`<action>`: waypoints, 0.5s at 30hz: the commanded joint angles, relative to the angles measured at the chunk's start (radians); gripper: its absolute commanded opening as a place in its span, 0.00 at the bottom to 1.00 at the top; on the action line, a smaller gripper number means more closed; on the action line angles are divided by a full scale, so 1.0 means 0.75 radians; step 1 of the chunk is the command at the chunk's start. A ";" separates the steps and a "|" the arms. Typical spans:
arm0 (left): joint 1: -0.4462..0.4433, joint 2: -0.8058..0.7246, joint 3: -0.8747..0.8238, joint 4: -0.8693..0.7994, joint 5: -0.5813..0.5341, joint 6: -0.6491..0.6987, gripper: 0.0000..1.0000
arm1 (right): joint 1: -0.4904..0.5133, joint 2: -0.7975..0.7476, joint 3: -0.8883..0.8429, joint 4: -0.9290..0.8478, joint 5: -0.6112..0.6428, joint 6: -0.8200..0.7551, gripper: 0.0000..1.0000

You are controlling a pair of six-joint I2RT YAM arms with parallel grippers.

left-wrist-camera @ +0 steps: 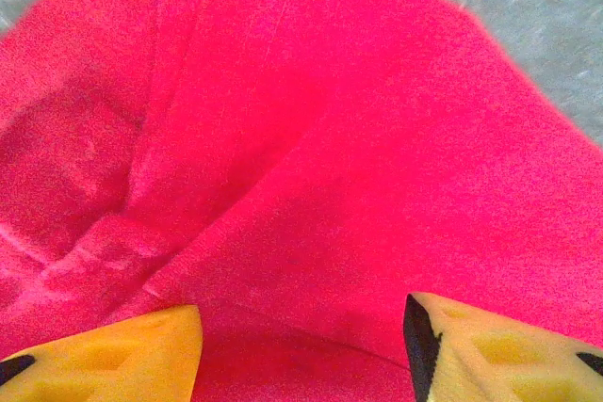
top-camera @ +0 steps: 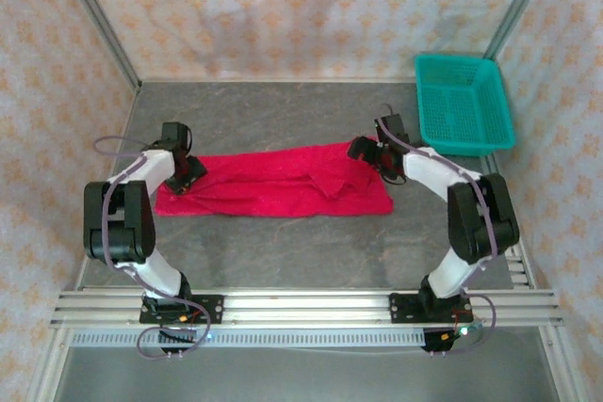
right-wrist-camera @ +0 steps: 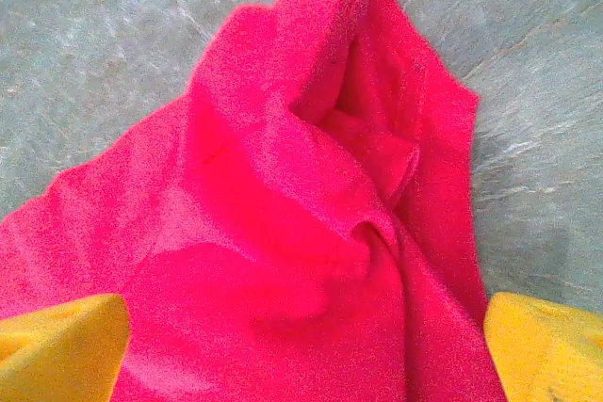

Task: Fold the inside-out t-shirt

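Red t-shirt [top-camera: 273, 185] is lying on the grey table [top-camera: 283, 251], stretched out as a long strip running left to right, roughly mid-table between the two arms. Its right end is bunching up into folds and a raised ridge; the left part is lying flatter, with a seam line and a few creases.

Left hand [top-camera: 181, 174] is sitting at the shirt's left end. In the left wrist view its yellow fingers [left-wrist-camera: 113, 355] are standing apart, not pinching anything, with red cloth spreading under and between them.

Right hand [top-camera: 369, 151] is sitting at the shirt's upper right end. In the right wrist view its fingers are spreading wide, with the crumpled cloth lying loose below and nothing gripped.

Teal mesh basket [top-camera: 464, 103] is sitting at the far right corner of the table, apart from the shirt.
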 commanded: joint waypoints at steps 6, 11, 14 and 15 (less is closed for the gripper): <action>0.006 0.006 0.026 -0.029 -0.063 0.030 0.61 | 0.005 0.192 0.152 -0.308 0.120 -0.237 0.99; 0.006 0.012 0.032 -0.034 -0.076 0.049 0.61 | 0.017 0.215 0.154 -0.275 0.073 -0.240 0.99; 0.004 0.029 0.035 -0.038 -0.082 0.059 0.61 | 0.028 0.237 0.161 -0.279 0.079 -0.251 0.99; 0.006 0.039 0.038 -0.037 -0.078 0.062 0.60 | 0.031 0.247 0.162 -0.279 0.077 -0.251 1.00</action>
